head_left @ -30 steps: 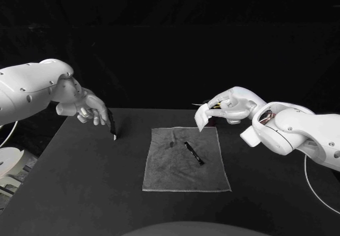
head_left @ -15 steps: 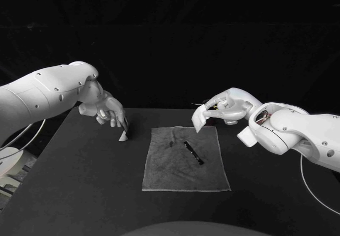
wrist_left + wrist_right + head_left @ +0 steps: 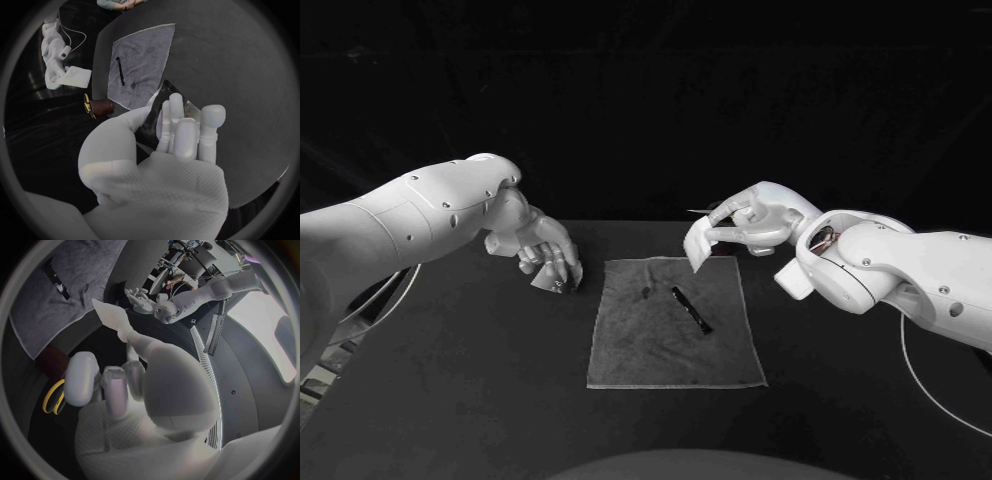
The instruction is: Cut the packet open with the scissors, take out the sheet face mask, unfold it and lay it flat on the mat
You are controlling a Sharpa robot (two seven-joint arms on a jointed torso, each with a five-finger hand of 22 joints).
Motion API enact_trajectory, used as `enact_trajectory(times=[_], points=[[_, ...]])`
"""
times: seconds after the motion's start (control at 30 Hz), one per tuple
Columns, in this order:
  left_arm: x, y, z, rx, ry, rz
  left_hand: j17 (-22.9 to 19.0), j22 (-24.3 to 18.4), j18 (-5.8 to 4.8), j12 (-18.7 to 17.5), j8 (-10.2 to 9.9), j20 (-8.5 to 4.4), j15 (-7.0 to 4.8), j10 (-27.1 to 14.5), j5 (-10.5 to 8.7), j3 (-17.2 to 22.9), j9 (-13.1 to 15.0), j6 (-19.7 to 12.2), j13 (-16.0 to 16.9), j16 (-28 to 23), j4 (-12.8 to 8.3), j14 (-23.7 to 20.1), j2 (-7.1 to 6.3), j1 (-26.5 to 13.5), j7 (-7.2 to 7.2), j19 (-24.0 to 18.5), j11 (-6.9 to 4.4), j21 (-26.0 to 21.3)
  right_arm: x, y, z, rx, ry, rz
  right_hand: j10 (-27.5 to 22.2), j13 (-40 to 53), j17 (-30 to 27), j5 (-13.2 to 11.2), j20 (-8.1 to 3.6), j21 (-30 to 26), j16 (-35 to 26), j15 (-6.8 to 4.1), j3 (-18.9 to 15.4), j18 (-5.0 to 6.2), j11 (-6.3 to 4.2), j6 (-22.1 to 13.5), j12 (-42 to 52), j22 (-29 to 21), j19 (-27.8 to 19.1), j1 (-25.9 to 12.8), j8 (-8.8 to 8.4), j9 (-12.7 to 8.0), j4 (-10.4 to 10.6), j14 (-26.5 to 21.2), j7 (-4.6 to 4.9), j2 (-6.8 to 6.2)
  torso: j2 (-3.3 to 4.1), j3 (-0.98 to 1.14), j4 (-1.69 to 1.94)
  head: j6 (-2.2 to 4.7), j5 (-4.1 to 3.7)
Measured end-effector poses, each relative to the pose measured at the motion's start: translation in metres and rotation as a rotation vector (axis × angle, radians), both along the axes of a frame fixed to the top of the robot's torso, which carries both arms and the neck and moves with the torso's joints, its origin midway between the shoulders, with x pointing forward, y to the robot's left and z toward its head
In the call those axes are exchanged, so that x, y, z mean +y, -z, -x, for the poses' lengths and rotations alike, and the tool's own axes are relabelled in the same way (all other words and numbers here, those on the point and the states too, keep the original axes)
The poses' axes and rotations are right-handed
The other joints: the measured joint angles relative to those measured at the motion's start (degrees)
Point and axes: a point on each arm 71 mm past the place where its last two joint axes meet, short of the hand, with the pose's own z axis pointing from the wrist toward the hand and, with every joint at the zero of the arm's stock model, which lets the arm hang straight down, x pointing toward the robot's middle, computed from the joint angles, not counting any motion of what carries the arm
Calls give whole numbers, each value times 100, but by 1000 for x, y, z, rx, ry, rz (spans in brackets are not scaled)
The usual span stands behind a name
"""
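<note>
Head view puts you past the cutting, I judge. The left robot hand (image 3: pixel 548 262) grips the packet (image 3: pixel 156 111) low beside the mat's (image 3: pixel 678 350) far left corner, and the right robot hand (image 3: pixel 750 222) pinches the folded sheet mask (image 3: pixel 700 245) above its far edge. Unfolding and laying remain. A dark strip (image 3: pixel 691 309) lies mid-mat — spread toward the near half, where there's room.

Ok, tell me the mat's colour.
The mat is plain grey, clearest in the head view.
</note>
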Motion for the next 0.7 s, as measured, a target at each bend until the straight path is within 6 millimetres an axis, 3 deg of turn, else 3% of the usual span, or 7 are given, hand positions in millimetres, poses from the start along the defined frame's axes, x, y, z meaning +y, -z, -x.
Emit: enact_trajectory(times=[0.07,0.13,0.3,0.5,0.6,0.7], points=[[0,1,-1,-16,-14,2,-8,-41,-1,21,-55,5,0,-40,0,-519,-26,0,-9,0,226,0,-93,93,0,5,2,-51,0,0,0,0,0,0,0,0,1,0,0,0,0,0,0,0,0,7,0,0,0,0,-2,1,0,0,-8,0,-2,0,3,3,-8],[0,0,-3,-34,-30,1,-8,-54,-1,46,-66,23,0,-40,0,-788,-42,0,-11,0,376,0,-148,148,0,23,2,-51,0,0,0,0,0,1,0,-1,1,0,0,0,0,0,0,0,0,14,0,1,0,0,-4,2,0,0,-15,0,-3,4,3,7,-12],[2,0,-6,-76,-61,-6,36,-71,-1,67,-89,23,0,-40,-109,-1162,-55,0,-32,0,671,0,-275,275,0,23,2,-93,1,2,-1,0,-1,3,-1,-4,4,-1,0,0,-4,0,0,0,0,6,0,2,0,0,22,3,0,0,-23,0,-6,8,5,11,-21],[2,-1,-8,-114,-79,-18,136,-65,-1,148,-118,32,0,-59,-877,-1846,-66,56,-65,51,1260,0,-242,716,-2,76,22,-93,1,4,-1,3,-1,6,-2,-4,4,-2,0,0,-5,0,17,0,2,18,-1,2,0,-15,22,4,-18,0,-11,-15,-6,10,10,8,-29],[2,-1,-9,-135,-88,-23,164,-38,-1,170,-118,23,0,-59,-968,-2174,-66,65,-87,51,1520,0,-169,957,1,86,22,-94,1,5,-1,3,0,7,-10,-4,4,-2,0,0,-6,1,17,0,10,18,-3,2,0,-16,22,4,-18,0,-11,-16,-6,7,10,14,-34],[1,-2,-10,-155,-97,-23,169,-38,-1,171,-118,23,0,-59,-1162,-2510,-72,65,-111,51,1575,0,-63,1067,1,85,23,-95,0,5,-2,4,2,9,-10,-3,4,-3,0,0,-6,1,17,0,10,18,-3,0,0,-16,22,5,-18,-1,-11,-16,-6,5,10,16,-34]])
